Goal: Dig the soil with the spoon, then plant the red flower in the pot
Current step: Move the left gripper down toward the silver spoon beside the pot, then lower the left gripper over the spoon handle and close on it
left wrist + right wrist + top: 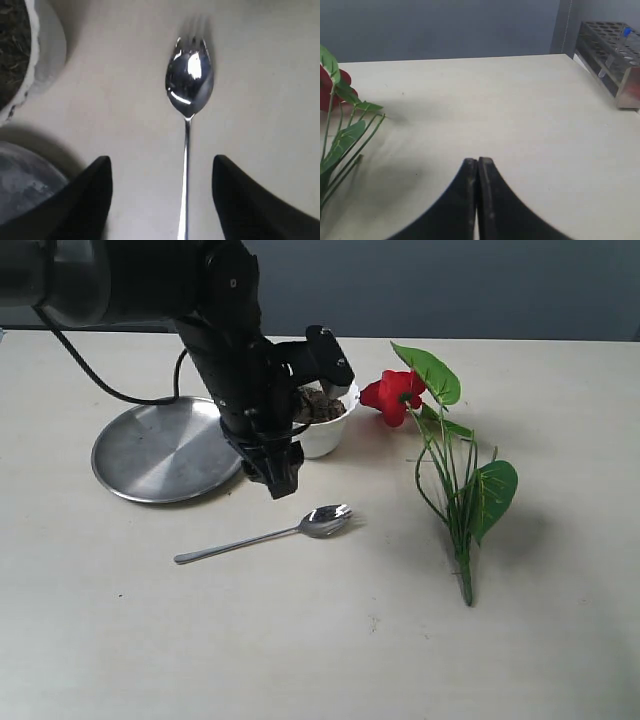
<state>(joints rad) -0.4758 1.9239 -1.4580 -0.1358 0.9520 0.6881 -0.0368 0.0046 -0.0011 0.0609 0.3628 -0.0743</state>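
Note:
The silver spoon (262,535) lies flat on the table, its bowl (189,80) pointing right in the exterior view. My left gripper (283,478) hovers just above the spoon, open, with the thin handle (186,190) running between its black fingers (95,190) untouched. Behind it stands the white pot (325,430), holding dark soil (318,404); the pot's wall (47,45) and the soil (11,45) also show in the left wrist view. The red flower (393,395) lies on the table right of the pot, its green stems (455,510) trailing forward. My right gripper (478,162) is shut and empty above bare table, with the flower's leaves (340,140) off to one side.
A round steel plate (165,448) lies left of the pot, partly under my left arm. A test-tube rack (615,60) stands at the table's far corner in the right wrist view.

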